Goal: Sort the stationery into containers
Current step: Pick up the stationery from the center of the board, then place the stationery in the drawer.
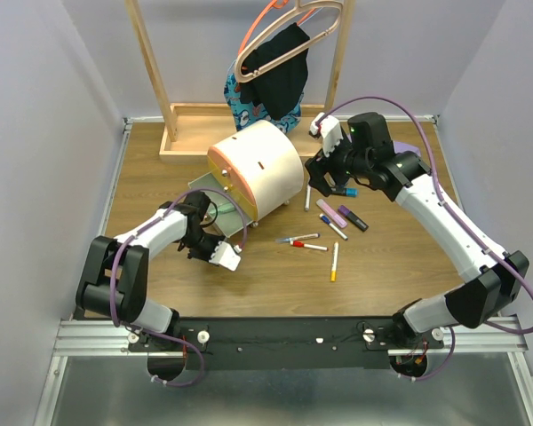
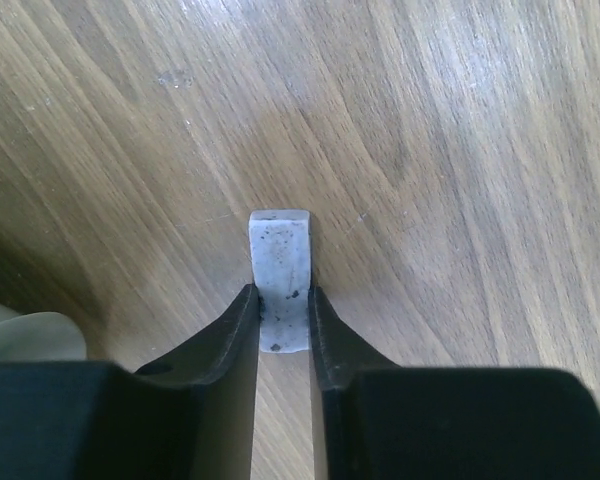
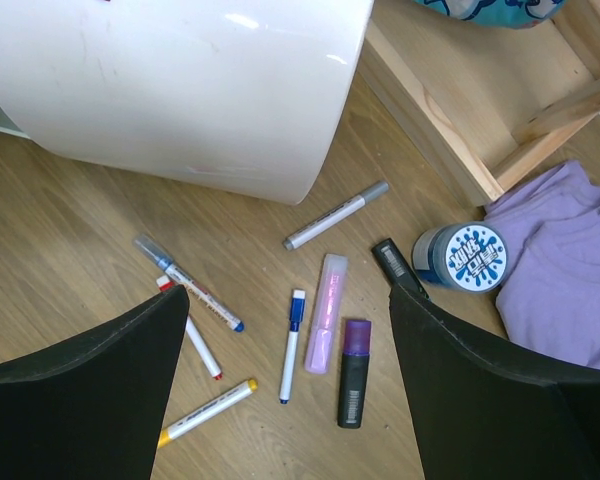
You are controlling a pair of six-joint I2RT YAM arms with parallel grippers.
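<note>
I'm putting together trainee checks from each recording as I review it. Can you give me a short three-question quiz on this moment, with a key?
1. True or false: the left pincer is shut on a grey eraser.
2. Which of these lies nearest the blue-white tub? A) the purple cloth B) the orange-tipped pen C) the red-capped pen
3. Fill in: the right pincer hangs above the loose pens with its jaws ____.

Key: 1 true; 2 A; 3 open.
</note>
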